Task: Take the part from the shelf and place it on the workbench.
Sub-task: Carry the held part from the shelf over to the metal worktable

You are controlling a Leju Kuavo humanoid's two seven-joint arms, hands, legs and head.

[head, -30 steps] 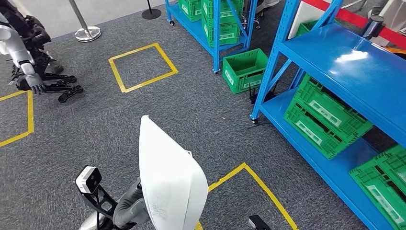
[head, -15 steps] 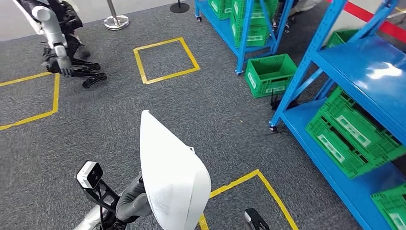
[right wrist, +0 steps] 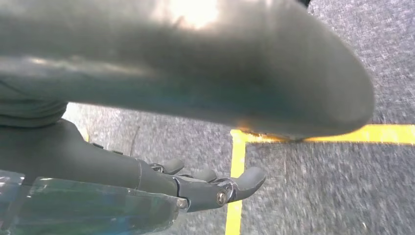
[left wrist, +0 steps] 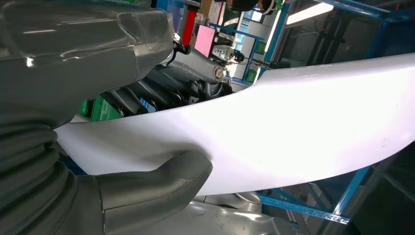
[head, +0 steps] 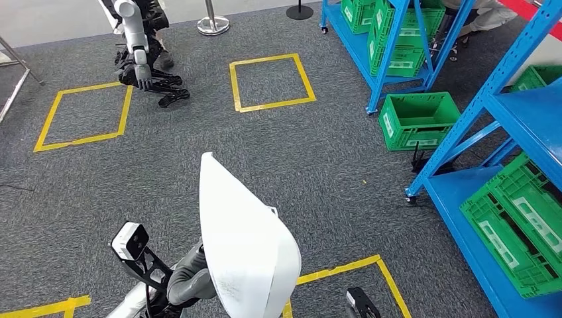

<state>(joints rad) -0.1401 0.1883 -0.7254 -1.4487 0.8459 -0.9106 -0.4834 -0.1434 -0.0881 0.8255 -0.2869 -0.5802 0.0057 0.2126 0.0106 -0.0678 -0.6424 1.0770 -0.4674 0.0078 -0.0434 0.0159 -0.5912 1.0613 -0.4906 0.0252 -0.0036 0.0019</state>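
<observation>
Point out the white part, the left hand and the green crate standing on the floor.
white part (head: 242,245), head view, its broad face.
left hand (left wrist: 147,186), left wrist view, the thumb.
green crate (head: 419,119), head view, its side wall.

you get even, fairly bright overhead light in the head view, with soft, faint shadows on the carpet. the white part above the left hand is close to washed out. in the left wrist view ceiling strip lights glare beyond the hand and the background past it is dim and soft. the right wrist view is blurred: the right hand is soft, the thumb carries a bright glare patch, and the floor streaks.
</observation>
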